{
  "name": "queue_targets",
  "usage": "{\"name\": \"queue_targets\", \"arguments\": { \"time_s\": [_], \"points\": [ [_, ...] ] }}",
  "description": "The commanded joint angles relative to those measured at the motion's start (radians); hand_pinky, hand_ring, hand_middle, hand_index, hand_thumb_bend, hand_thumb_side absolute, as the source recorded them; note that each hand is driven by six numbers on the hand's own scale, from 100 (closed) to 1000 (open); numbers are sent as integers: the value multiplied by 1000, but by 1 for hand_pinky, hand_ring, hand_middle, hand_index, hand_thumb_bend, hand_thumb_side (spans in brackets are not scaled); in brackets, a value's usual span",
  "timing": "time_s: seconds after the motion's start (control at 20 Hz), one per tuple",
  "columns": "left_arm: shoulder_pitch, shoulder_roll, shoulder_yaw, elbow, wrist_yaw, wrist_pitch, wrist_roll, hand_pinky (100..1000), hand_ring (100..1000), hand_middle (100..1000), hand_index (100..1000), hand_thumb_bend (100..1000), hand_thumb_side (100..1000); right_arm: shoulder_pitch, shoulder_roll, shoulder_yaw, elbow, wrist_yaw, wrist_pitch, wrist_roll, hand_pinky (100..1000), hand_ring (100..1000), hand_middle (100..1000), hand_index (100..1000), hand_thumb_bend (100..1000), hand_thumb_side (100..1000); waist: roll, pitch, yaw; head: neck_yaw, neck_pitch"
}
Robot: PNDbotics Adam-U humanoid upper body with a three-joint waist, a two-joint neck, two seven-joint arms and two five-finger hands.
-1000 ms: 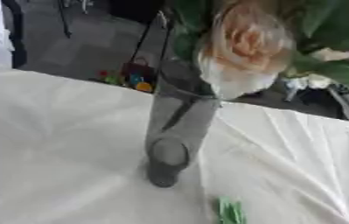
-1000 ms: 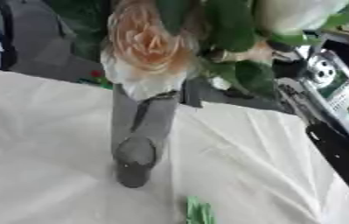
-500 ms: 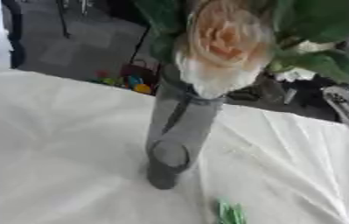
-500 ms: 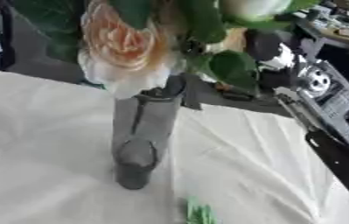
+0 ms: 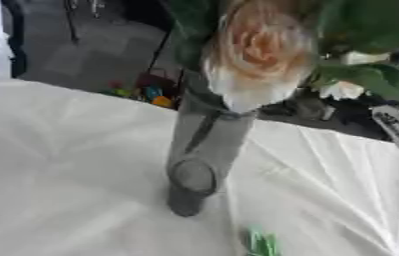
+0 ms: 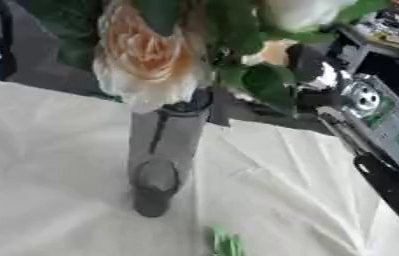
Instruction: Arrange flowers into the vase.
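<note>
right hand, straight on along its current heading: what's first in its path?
Likely the green leaves just ahead of the right hand, then the peach rose over the vase. Depth is unclear; it may be touching them.

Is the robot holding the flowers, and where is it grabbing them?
It cannot be told. The right arm reaches toward the flowers above the vase, and its hand is visible beside the leaves.

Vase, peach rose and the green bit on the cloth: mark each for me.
vase [image 5: 204, 150], left eye view, on its grey glass body.
peach rose [image 5: 259, 50], left eye view, on the middle of the bloom.
green bit [image 5: 262, 243], left eye view, on its middle, lying on the white cloth.
</note>
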Motion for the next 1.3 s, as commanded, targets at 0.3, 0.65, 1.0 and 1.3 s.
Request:
{"name": "queue_targets", "arguments": {
  "time_s": [0.3,0.65,1.0,1.3],
  "points": [
    [-6,15,1,-15,-4,0,3,717,804,875,935,100,1000,54,-65,-30,-5,61,-27,7,1000,1000,1000,1000,823,1000,15,-25,-9,5,-7],
    [-5,13,0,-15,-5,0,2,716,805,876,936,100,1000,80,-75,-42,-13,55,-41,-10,1000,1000,1000,1000,822,1000,22,-25,-16,5,-6],
    [-5,12,-2,-15,-3,1,0,716,805,876,936,100,1000,30,-71,-42,-31,-41,-49,-31,1000,1000,1000,1000,813,1000,24,-30,-14,-11,-5],
    [-5,12,-3,-15,-1,2,-4,716,805,877,936,100,1000,-10,-72,-45,-23,-118,-52,-54,1000,1000,1000,1000,817,1000,18,-36,-13,-20,-10]
  ]
}}
